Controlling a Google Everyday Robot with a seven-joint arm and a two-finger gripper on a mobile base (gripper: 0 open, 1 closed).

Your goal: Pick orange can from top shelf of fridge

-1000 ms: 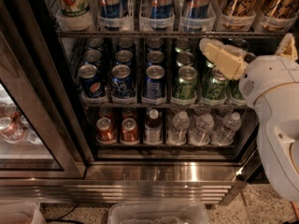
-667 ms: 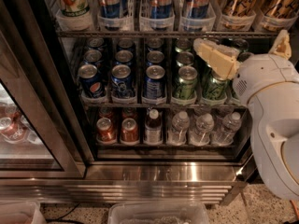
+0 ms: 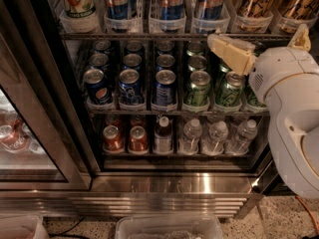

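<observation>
The fridge (image 3: 60, 113) stands open in front of me. Its top shelf (image 3: 149, 35) is a wire rack with clear trays that hold tall blue-silver cans (image 3: 171, 1). At the right end of that rack stand orange cans (image 3: 251, 1), copper-gold with dark streaks; their tops are cut off by the frame edge. A second orange can (image 3: 297, 4) stands further right. My gripper (image 3: 233, 52) is cream-coloured, on a white arm (image 3: 289, 103) coming in from the right. It sits just below the top rack, under the orange cans and in front of the green cans. It holds nothing that I can see.
The middle rack holds blue cans (image 3: 130, 83) and green cans (image 3: 198, 86). The bottom rack holds red-brown cans (image 3: 113, 138), a dark bottle (image 3: 163, 133) and water bottles (image 3: 215, 136). The glass door (image 3: 25, 133) at left is shut. A clear plastic bin (image 3: 169, 228) lies on the floor below the steel base (image 3: 169, 185).
My gripper has moved a little to the left and upward, closer to the underside of the top rack. The cans have not moved.
</observation>
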